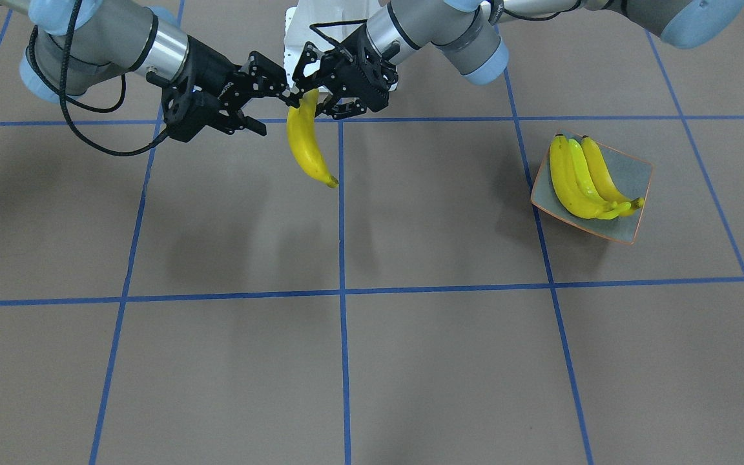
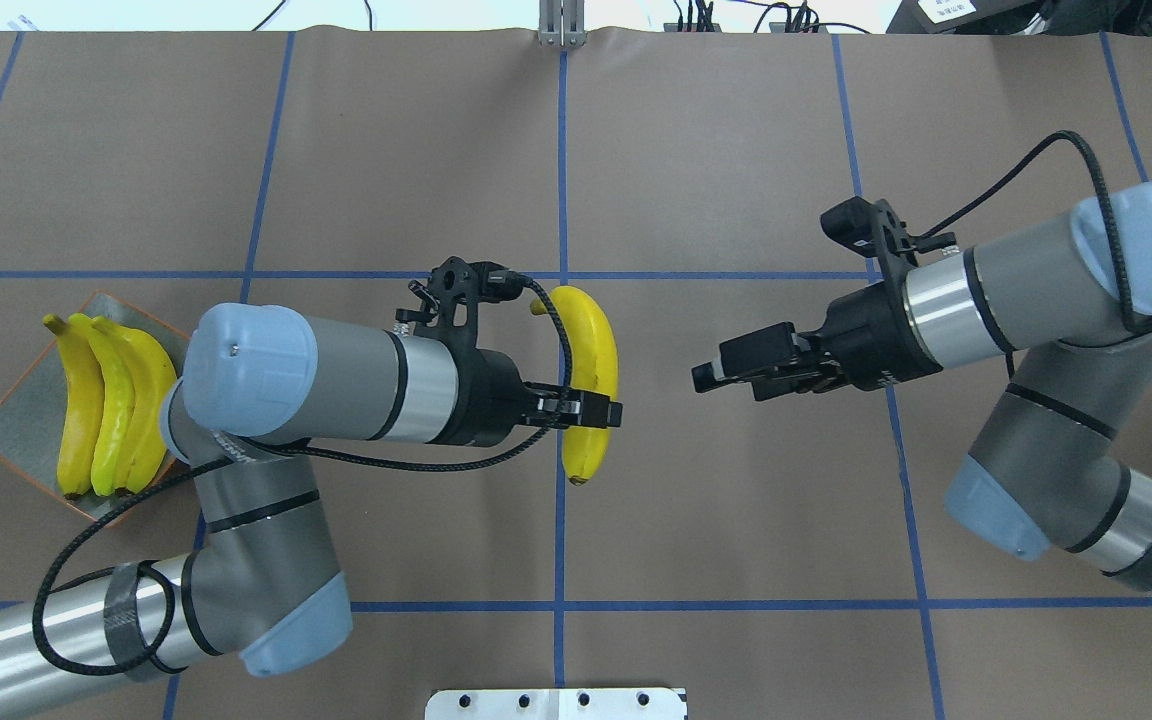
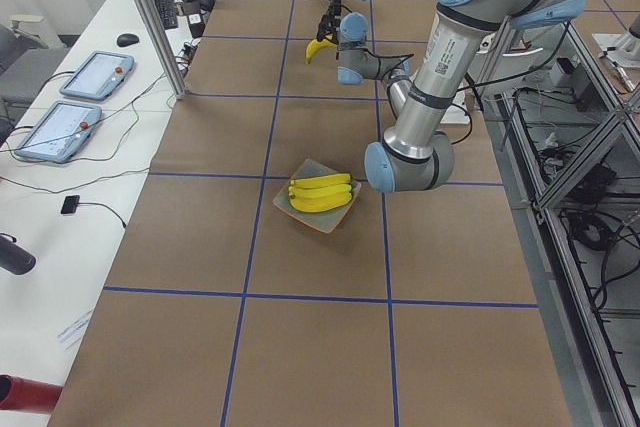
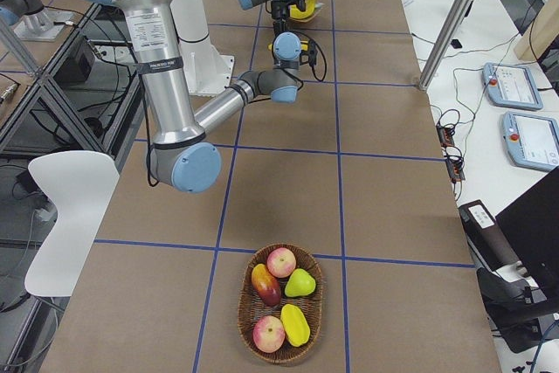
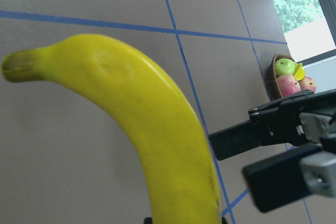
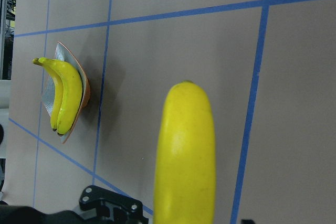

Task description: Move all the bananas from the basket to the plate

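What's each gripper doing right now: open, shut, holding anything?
Left gripper: jaws closed on a banana, held above the table.
Right gripper: jaws open, holding nothing.

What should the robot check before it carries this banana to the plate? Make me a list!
1. Left gripper shut on the held banana: ok.
2. Right gripper open and apart from that banana: ok.
3. Held banana lifted off the table: ok.
4. Plate has room: three bananas lie on it, with a bare part beside them: probably ok.
5. Grip tight enough for the trip: cannot tell.
6. Basket has no bananas left: only other fruit shows: ok.
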You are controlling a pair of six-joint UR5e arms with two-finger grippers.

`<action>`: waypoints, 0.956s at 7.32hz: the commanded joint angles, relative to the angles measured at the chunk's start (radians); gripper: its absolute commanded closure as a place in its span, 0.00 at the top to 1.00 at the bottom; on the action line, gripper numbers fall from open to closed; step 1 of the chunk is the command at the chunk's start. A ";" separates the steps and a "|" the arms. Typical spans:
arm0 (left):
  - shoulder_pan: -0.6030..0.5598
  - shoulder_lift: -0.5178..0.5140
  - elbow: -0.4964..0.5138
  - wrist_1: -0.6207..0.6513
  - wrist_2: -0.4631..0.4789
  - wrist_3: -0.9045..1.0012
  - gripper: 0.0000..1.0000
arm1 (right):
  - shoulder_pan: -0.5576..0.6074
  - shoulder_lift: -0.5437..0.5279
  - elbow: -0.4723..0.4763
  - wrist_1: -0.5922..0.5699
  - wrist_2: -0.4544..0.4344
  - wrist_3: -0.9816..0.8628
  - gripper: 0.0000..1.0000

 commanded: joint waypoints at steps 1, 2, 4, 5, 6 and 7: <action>-0.168 0.095 -0.086 0.243 -0.150 0.024 0.00 | 0.042 -0.092 -0.001 0.031 -0.031 -0.001 1.00; -0.213 0.120 -0.155 0.427 -0.166 0.118 0.00 | 0.040 -0.101 -0.007 0.031 -0.071 -0.001 1.00; -0.300 0.219 -0.258 0.718 -0.163 0.371 0.00 | 0.040 -0.125 -0.025 0.031 -0.079 -0.001 1.00; -0.339 0.246 -0.308 0.856 -0.133 0.472 0.00 | 0.040 -0.132 -0.031 0.031 -0.096 -0.001 1.00; -0.341 0.285 -0.364 0.977 -0.034 0.526 0.00 | 0.039 -0.132 -0.054 0.031 -0.125 -0.001 1.00; -0.338 0.331 -0.390 1.069 0.051 0.571 0.00 | 0.037 -0.127 -0.070 0.031 -0.128 -0.009 1.00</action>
